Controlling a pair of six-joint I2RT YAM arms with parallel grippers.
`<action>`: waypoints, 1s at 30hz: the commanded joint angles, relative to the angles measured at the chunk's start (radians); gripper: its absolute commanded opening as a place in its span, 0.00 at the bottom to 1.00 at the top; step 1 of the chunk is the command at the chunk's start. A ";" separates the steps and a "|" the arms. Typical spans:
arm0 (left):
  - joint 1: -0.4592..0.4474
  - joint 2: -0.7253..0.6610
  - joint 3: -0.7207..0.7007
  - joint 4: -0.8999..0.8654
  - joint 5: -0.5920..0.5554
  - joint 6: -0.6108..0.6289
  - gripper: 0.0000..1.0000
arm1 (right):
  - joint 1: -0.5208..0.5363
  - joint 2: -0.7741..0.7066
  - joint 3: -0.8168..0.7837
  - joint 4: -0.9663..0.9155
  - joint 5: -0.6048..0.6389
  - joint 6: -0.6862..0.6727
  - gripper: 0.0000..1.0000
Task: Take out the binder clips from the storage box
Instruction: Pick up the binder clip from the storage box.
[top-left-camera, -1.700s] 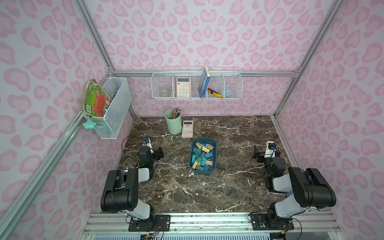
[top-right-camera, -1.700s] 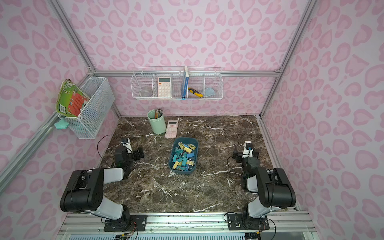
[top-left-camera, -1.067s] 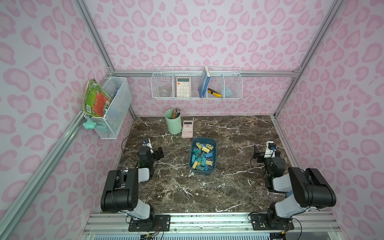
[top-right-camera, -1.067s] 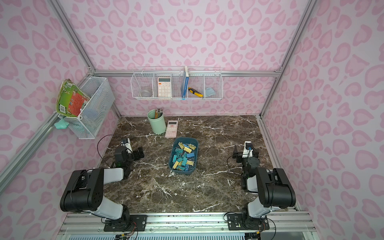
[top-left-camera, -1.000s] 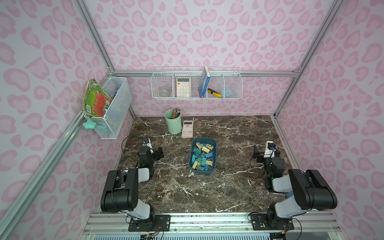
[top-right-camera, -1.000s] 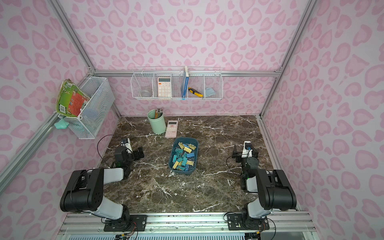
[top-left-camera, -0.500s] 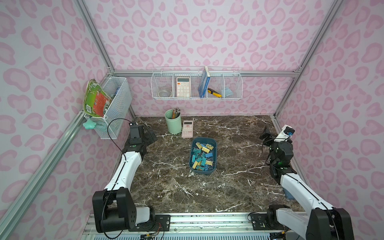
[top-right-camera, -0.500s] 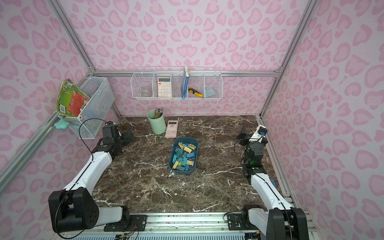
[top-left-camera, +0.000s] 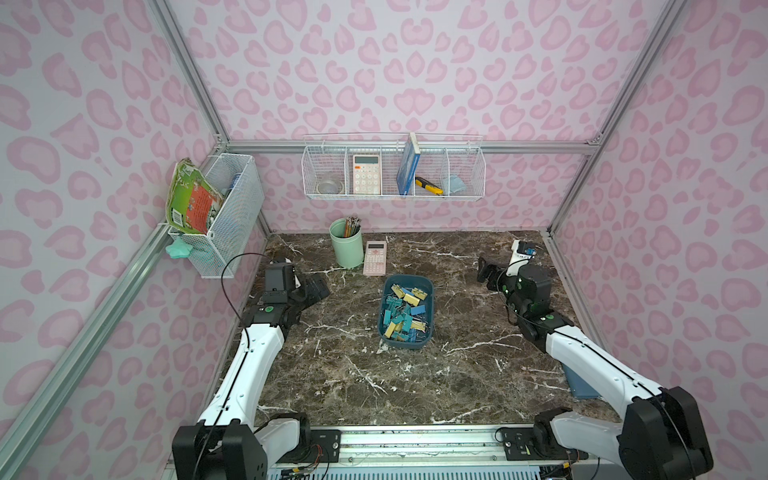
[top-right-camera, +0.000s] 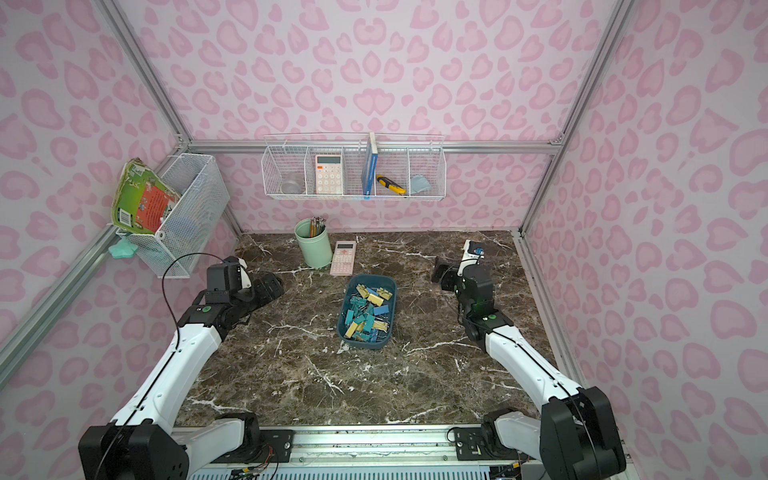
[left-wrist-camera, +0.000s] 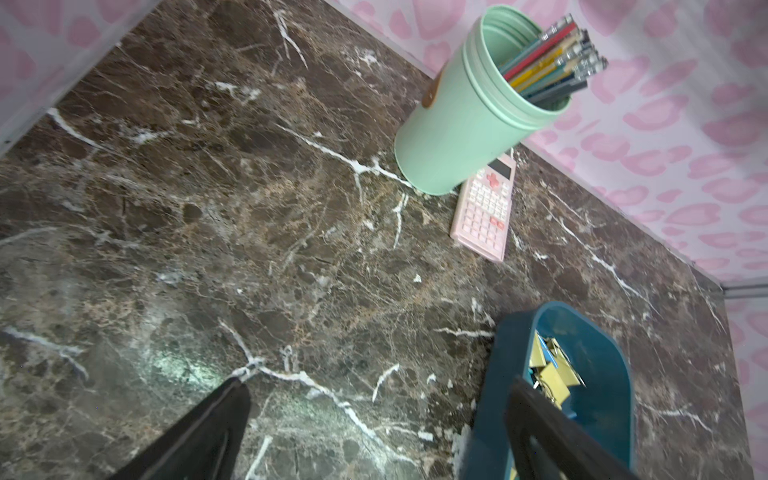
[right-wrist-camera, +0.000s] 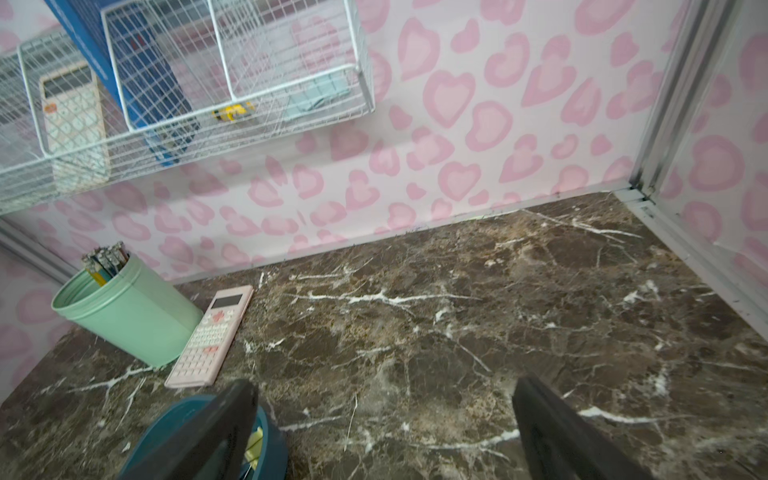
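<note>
The storage box (top-left-camera: 408, 277) (top-right-camera: 374, 277), a shallow dark teal tub, sits mid-table in both top views. It holds a heap of binder clips (top-left-camera: 405, 311) (top-right-camera: 368, 313) in teal, yellow and blue. My left gripper (top-left-camera: 320, 286) (top-right-camera: 272, 286) hovers open left of the box, apart from it. My right gripper (top-left-camera: 484, 274) (top-right-camera: 440, 270) hovers open to the box's right and slightly behind. In the left wrist view the open gripper (left-wrist-camera: 376, 386) frames bare marble, with the box (left-wrist-camera: 488, 395) and clips (left-wrist-camera: 548, 374) behind one finger. In the right wrist view the gripper (right-wrist-camera: 384, 386) is open and empty, with the box (right-wrist-camera: 274, 440) beside one finger.
A mint cup of pencils (top-left-camera: 347, 245) and a pink calculator (top-left-camera: 375, 257) stand just behind the box. White wire baskets hang on the back wall (top-left-camera: 392, 166) and the left wall (top-left-camera: 224, 216). A flat blue-grey thing (top-left-camera: 582, 384) lies under the right arm.
Both arms have unfolded from low rest poses near the front and reached toward the back, to either side of the box. Both grippers stay open; the box and clips have not moved.
</note>
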 joint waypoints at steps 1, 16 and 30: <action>-0.066 0.003 0.010 -0.060 0.021 -0.019 0.95 | 0.059 0.054 0.053 -0.102 0.010 0.008 1.00; -0.429 0.400 0.340 -0.229 0.072 -0.244 0.50 | 0.185 0.077 0.033 -0.158 0.067 0.072 1.00; -0.433 0.877 0.746 -0.307 0.120 -0.349 0.28 | 0.186 -0.038 -0.070 -0.169 0.079 0.080 1.00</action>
